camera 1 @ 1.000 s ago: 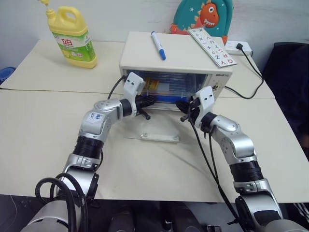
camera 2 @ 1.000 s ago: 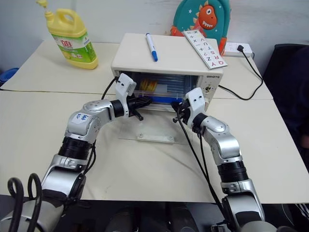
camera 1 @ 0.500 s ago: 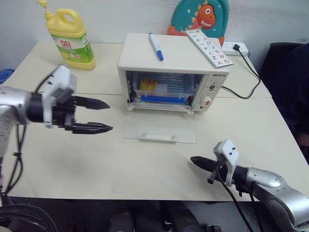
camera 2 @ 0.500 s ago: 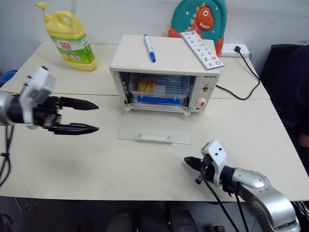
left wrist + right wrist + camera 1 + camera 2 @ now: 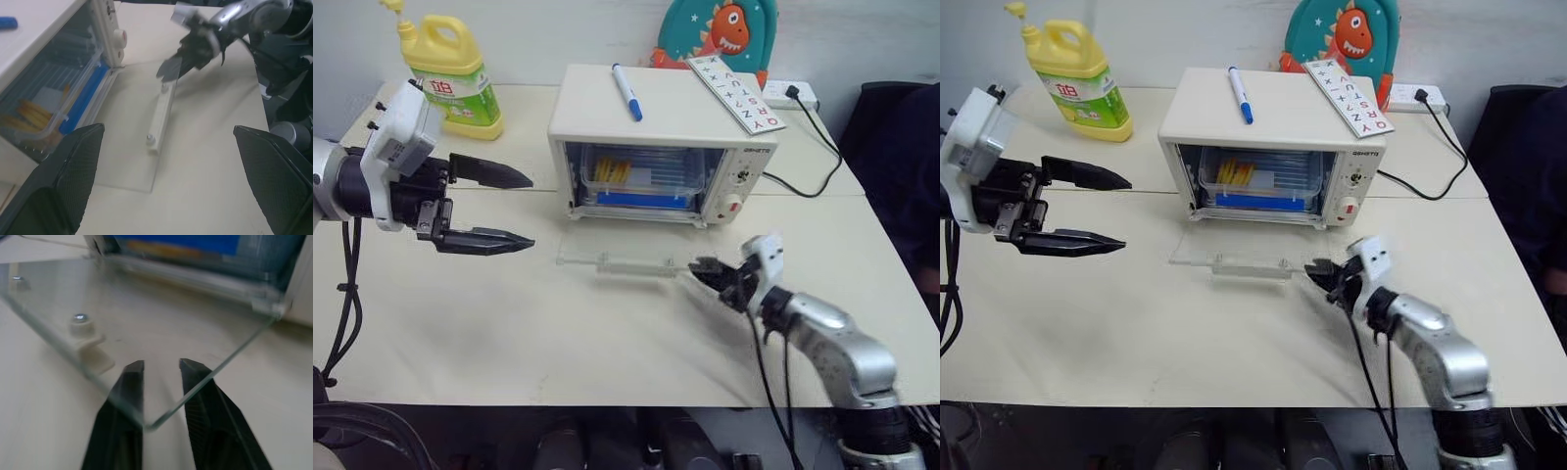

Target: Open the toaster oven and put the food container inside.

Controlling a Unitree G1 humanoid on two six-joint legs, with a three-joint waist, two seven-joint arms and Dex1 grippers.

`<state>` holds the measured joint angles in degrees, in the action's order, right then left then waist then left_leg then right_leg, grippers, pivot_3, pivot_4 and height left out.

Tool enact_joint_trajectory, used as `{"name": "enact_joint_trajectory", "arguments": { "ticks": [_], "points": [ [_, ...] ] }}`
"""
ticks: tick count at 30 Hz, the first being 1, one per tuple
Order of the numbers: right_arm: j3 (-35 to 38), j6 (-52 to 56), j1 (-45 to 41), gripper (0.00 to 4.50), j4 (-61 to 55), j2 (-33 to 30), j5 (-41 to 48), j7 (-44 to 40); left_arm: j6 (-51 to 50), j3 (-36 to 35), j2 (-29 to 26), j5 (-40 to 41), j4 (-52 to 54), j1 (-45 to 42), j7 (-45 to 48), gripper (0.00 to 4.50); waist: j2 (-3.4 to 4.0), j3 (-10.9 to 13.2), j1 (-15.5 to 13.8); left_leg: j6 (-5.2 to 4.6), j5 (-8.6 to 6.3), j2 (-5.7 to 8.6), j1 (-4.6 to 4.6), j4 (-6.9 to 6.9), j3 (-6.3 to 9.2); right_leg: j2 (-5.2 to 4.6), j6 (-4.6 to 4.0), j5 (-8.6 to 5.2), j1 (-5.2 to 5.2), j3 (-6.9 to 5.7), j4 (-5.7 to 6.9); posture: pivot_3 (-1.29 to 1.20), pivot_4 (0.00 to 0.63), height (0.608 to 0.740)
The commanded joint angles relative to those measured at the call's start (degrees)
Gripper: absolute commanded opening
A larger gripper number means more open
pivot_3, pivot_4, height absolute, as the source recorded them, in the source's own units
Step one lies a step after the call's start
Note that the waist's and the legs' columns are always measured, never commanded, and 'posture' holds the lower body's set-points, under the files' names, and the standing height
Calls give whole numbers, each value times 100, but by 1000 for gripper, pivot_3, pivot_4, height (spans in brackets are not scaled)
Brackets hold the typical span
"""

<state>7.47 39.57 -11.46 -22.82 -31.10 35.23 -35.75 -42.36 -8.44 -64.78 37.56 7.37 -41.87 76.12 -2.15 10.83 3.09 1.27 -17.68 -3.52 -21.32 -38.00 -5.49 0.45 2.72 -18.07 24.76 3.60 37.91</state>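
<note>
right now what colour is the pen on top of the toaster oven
Blue and white: the pen lies on the cream toaster oven, clearest in the right eye view.

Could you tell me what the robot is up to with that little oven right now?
The food container already sits inside the toaster oven, and the glass door is down, partly lifted off the table. The right tool is at the door's front corner, its fingers a little apart under the glass edge, probably to swing it shut. The left tool is wide open and held off to the side, gripping nothing.
</note>
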Motion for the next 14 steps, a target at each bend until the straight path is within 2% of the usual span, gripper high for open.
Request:
{"name": "enact_joint_trajectory", "arguments": {
  "ticks": [1,5,7,8,10,14],
  "points": [
    [900,280,-147,2250,-649,-818,969,-800,284,-140,-152,-220,-324,86,56,4500,2,1,-9,-3,-2,0,0,-2,1,0,0,0,-2,-2,-2,0,150,740],
    [1581,544,-426,3604,-246,-1627,1360,-1059,568,-226,-253,-384,-697,244,164,4500,-2,0,3,-9,-5,-1,9,-2,5,1,0,0,-15,-5,-6,0,150,740],
    [2012,660,-522,4303,146,-2204,1503,-1499,617,-340,-361,-430,-963,235,194,4500,0,1,5,-9,-5,-1,9,-2,2,2,0,0,-13,-2,-5,0,150,740],
    [2165,677,-515,4459,322,-2499,1494,-1751,643,-410,-429,-448,-1091,221,206,4500,5,4,-1,-11,-6,-1,8,-4,1,2,0,0,-12,-2,-5,0,150,740],
    [2302,655,-460,4459,549,-2876,1455,-2068,713,-511,-550,-485,-1256,243,220,4500,4,4,0,-14,-8,0,3,-1,-2,1,1,0,-5,-1,-8,0,150,740],
    [2234,513,-615,4459,715,-2918,1343,-1955,767,-677,-615,-466,-1322,312,178,4500,1,2,14,-18,-10,-6,8,2,-2,5,-1,-2,-10,-1,-13,0,150,740]
  ]
}}
